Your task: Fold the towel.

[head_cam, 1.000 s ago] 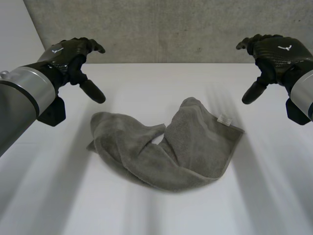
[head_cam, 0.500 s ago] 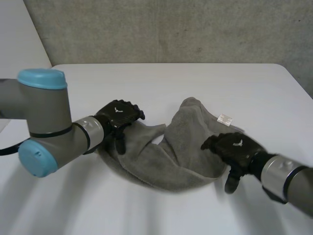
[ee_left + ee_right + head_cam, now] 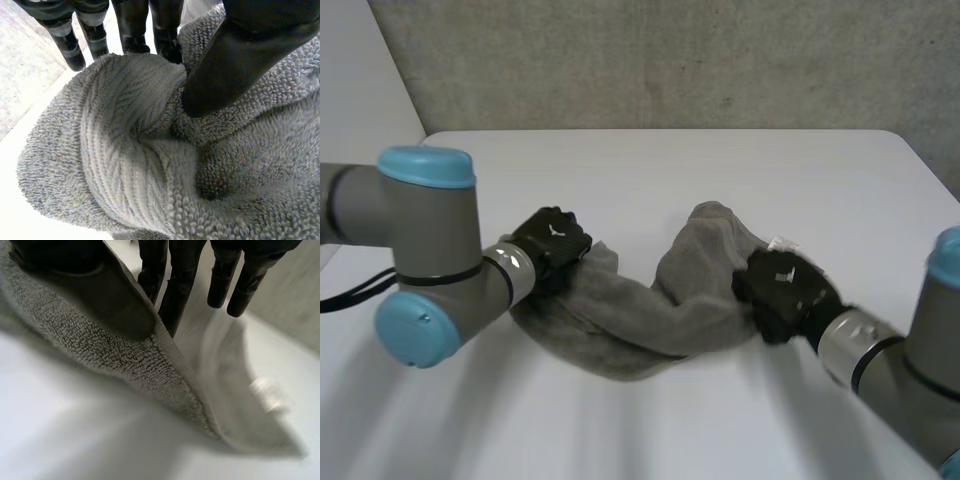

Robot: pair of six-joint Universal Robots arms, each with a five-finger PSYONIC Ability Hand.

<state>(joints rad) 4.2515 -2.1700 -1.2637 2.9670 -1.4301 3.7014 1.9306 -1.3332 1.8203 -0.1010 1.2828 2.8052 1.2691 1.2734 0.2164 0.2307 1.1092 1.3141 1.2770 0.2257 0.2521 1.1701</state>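
Grey towel [image 3: 650, 305] in the middle of the white counter [image 3: 650, 165], bunched into a sagging arc whose belly dips toward my camera.

I have the left hand [image 3: 552, 240] on the towel's left end. In the left wrist view its thumb [image 3: 240, 60] presses into the pile. The fingers [image 3: 132, 30] stand close together behind a thick roll of the cloth, so that fold is pinched between thumb and fingers.

The right hand [image 3: 780, 290] sits on the towel's right end, just beside the small white label [image 3: 782, 243] at the hem. In the right wrist view its thumb lies on top of the hem and its fingers reach down the far side. The edge is nipped between them, and the rest of the cloth falls away to the counter.

The left arm [image 3: 420, 260] and the right arm [image 3: 910, 350], grey with light-blue caps, come in low over the counter from either side. A rough concrete wall [image 3: 670, 60] rises behind the counter's far edge.
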